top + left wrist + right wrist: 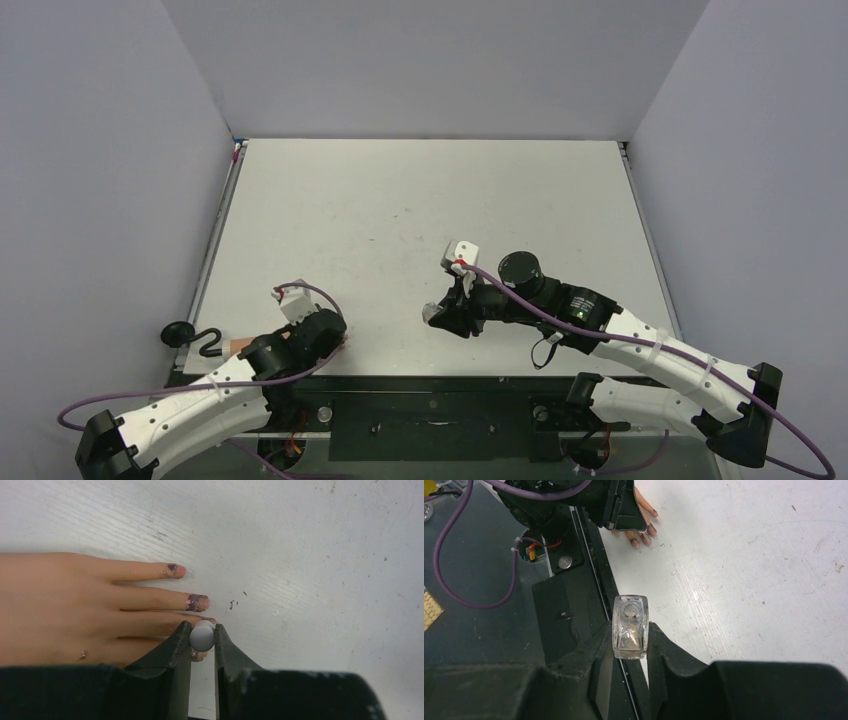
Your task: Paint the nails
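Left arm's folded low at the table's (pixel 400 200) near-left edge, left gripper (pixel 202 630) pinched tight on a white cap (pixel 202 638), right by the smudgy nails (pixel 197 601) of the fake hand (pixel 60 610). My right wrist cam shows the right gripper (pixel 630 630) clamping the open bottle (pixel 629 637).

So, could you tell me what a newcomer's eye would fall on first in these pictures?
Probably the peach-coloured fake hand lying flat at the white table's near left edge, its tiny nails smeared dark purple. Over them, the left tool is shut on a small white round cap. Nearer the middle, the right tool holds a clear square glass bottle, uncapped.
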Controlling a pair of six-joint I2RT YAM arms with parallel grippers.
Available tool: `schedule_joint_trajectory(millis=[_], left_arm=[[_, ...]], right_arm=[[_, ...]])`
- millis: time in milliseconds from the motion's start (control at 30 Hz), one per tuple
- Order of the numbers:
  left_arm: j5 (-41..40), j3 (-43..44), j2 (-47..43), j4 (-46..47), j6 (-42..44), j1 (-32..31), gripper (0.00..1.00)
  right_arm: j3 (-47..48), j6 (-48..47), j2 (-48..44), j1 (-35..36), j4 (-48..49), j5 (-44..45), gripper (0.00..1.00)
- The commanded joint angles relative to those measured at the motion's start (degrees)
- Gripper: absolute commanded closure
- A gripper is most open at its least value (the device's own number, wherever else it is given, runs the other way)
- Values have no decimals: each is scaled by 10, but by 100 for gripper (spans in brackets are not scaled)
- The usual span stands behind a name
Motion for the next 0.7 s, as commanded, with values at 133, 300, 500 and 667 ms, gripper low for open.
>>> schedule_joint_trajectory(millis=[133, 300, 500, 667], left_arm=[[-2, 20, -19, -6, 10, 0, 100], [12, 13, -45, 16, 37, 0, 100], [14, 8, -51, 15, 34, 0, 100], [15, 9, -31, 14, 26, 0, 100]], right_arm=[[2, 2, 1, 2, 38, -9, 100], [1, 1, 2, 3, 38, -10, 100], [1, 1, 2, 3, 38, -11, 100], [0, 1, 2, 2, 39, -10, 100]])
